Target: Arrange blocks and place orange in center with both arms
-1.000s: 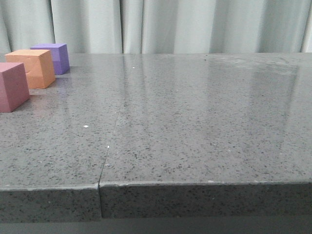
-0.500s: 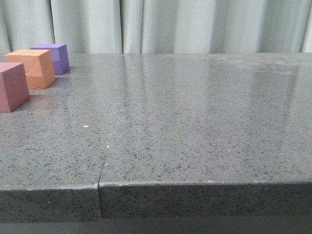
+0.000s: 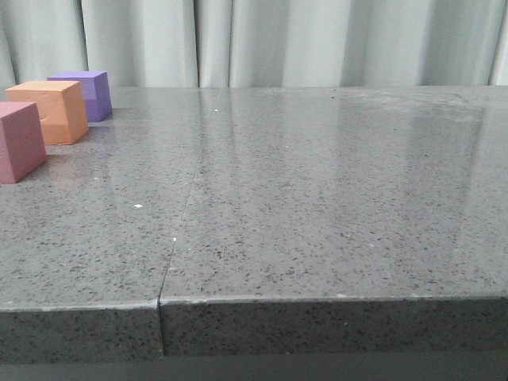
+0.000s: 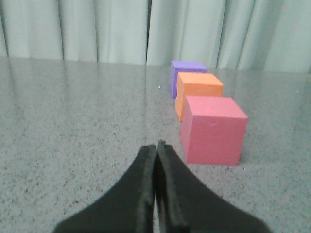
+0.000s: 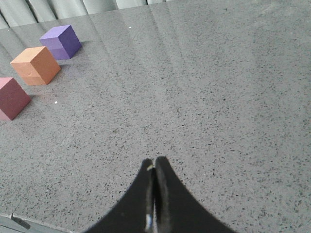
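1. Two grippers are in your wrist views only; neither shows in the front view. Your left gripper [image 4: 156, 144] has its fingers pressed together with nothing between them, hanging low over the table [image 4: 73, 121].
2. Your right gripper [image 5: 154, 161] is likewise clenched on nothing, fingertips meeting, above bare table [image 5: 218, 97] and well apart from the blocks.
3. Just beyond your left gripper and slightly to one side sits the pink cube [image 4: 212, 130], not touching the fingers. It rests flat on the table.
4. Behind it in the same row you see the orange cube [image 4: 197, 87], and behind that the purple cube [image 4: 187, 70], nearest the curtain [image 4: 146, 29]. From this angle they overlap, so you cannot tell from here whether they touch.
5. Your right wrist view shows gaps between all three: pink cube [image 5: 12, 98], orange cube [image 5: 35, 65], purple cube [image 5: 61, 42], in one diagonal line with the orange in the middle.
6. Your front view puts the row at the table's far left: pink cube [image 3: 20, 141] cut by the frame edge, orange cube [image 3: 51, 111] next, purple cube [image 3: 86, 93] farthest back.
7. A seam [image 3: 178, 230] runs front to back through the tabletop [image 3: 333, 198], right of the cubes.
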Robot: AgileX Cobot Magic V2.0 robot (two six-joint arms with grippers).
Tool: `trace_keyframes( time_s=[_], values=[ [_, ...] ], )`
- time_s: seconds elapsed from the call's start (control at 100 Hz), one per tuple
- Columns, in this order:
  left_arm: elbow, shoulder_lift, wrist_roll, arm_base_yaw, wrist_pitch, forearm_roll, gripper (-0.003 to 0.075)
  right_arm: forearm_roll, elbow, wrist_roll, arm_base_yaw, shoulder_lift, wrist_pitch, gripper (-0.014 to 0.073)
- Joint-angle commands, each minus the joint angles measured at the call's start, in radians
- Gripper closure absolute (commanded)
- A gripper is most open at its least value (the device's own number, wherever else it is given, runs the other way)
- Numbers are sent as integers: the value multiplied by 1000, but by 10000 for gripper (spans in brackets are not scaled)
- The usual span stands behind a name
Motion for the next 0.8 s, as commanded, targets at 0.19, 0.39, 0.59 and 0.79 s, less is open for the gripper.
trace_keyframes(
  time_s=[0.19, 0.39, 0.59, 0.79],
  values=[
    [42, -60, 34, 1, -114, -11, 741, -13, -22, -10, 1, 6, -79, 662],
    [42, -63, 34, 1, -116, -11, 741, -13, -21, -10, 1, 6, -80, 662],
    [42, -63, 34, 1, -116, -11, 741, -13, -21, -10, 1, 6, -80, 662],
    [42, -63, 34, 1, -116, -11, 741, -13, -21, -10, 1, 6, -80, 662]
  ],
)
